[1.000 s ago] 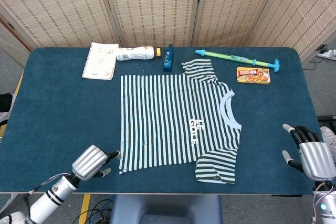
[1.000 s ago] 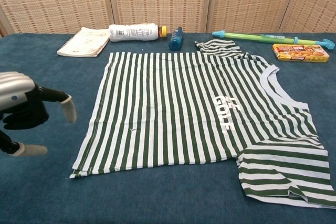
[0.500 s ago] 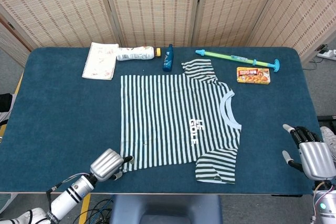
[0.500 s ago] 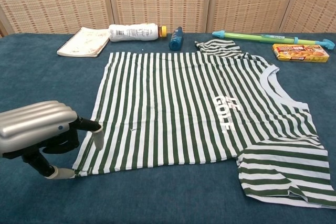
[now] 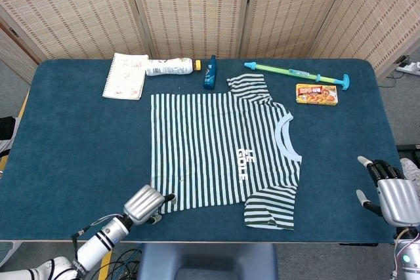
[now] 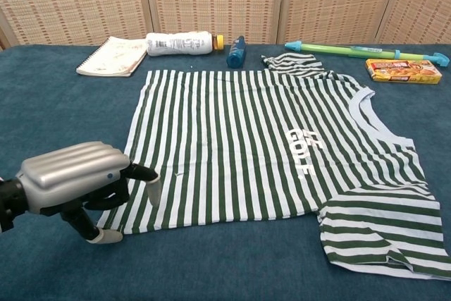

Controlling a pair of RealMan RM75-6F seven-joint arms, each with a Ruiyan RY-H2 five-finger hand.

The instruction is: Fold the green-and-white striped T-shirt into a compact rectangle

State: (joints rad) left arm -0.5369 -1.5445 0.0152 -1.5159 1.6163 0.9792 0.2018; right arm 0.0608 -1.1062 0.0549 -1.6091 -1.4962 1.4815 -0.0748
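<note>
Two robot hands sit at the near edge of a blue table. A green-and-white striped T-shirt lies flat in the middle. The left hand hovers at the shirt's near bottom corner, fingers apart, holding nothing. The right hand rests well away, fingers spread and empty.
</note>
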